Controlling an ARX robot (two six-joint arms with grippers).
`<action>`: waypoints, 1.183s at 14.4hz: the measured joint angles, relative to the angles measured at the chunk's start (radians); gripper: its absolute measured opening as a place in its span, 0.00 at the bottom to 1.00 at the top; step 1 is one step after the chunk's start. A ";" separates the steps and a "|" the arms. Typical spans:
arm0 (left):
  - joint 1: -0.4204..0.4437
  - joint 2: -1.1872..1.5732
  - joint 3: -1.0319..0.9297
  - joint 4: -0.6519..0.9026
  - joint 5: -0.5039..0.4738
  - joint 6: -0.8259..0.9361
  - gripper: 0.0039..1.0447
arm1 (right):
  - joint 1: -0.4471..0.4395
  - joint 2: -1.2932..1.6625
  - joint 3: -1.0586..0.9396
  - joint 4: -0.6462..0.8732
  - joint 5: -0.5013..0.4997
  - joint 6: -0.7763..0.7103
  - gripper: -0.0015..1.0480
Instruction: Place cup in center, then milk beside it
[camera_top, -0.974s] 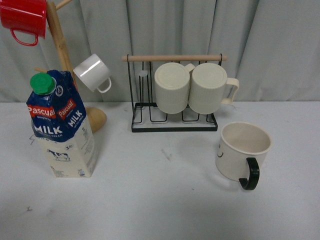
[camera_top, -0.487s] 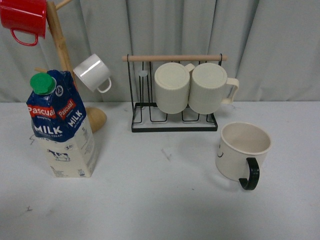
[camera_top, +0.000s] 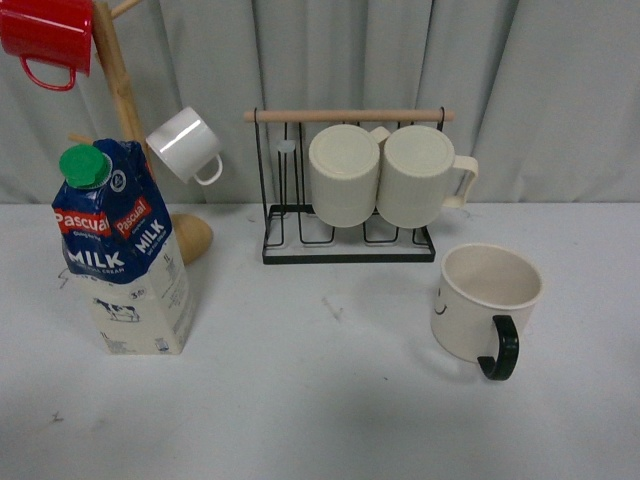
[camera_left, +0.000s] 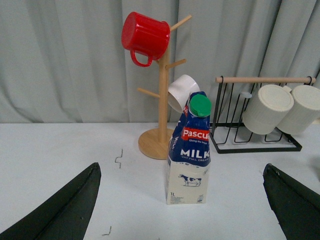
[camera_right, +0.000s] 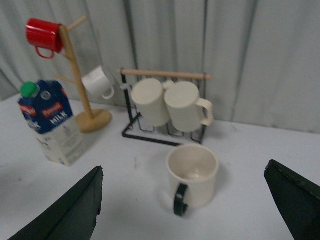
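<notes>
The cup (camera_top: 485, 300), a wide cream mug with a black handle and a small smiley face, stands upright at the right of the table. In the right wrist view it (camera_right: 193, 175) sits between my right gripper's (camera_right: 185, 220) wide-open fingers, some way ahead. The milk carton (camera_top: 125, 250) with blue top and green cap stands upright at the left. In the left wrist view it (camera_left: 189, 150) stands ahead of my open, empty left gripper (camera_left: 182, 220). The center (camera_top: 330, 310) is bare white tabletop with small black marks. Neither gripper shows in the front view.
A black wire rack (camera_top: 345, 240) with a wooden bar holds two ribbed cream mugs (camera_top: 380, 188) at the back. A wooden mug tree (camera_top: 125, 100) behind the carton carries a red mug (camera_top: 45, 35) and a small white mug (camera_top: 185, 145). A grey curtain hangs behind.
</notes>
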 joint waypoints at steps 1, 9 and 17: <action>0.000 0.000 0.000 0.000 0.000 0.000 0.94 | 0.033 0.134 0.040 0.109 0.048 0.011 0.94; 0.000 0.000 0.000 0.000 0.000 0.000 0.94 | 0.160 1.085 0.587 0.032 0.513 0.202 0.94; 0.000 0.000 0.000 0.000 0.000 0.000 0.94 | 0.212 1.278 0.765 -0.103 0.527 0.299 0.94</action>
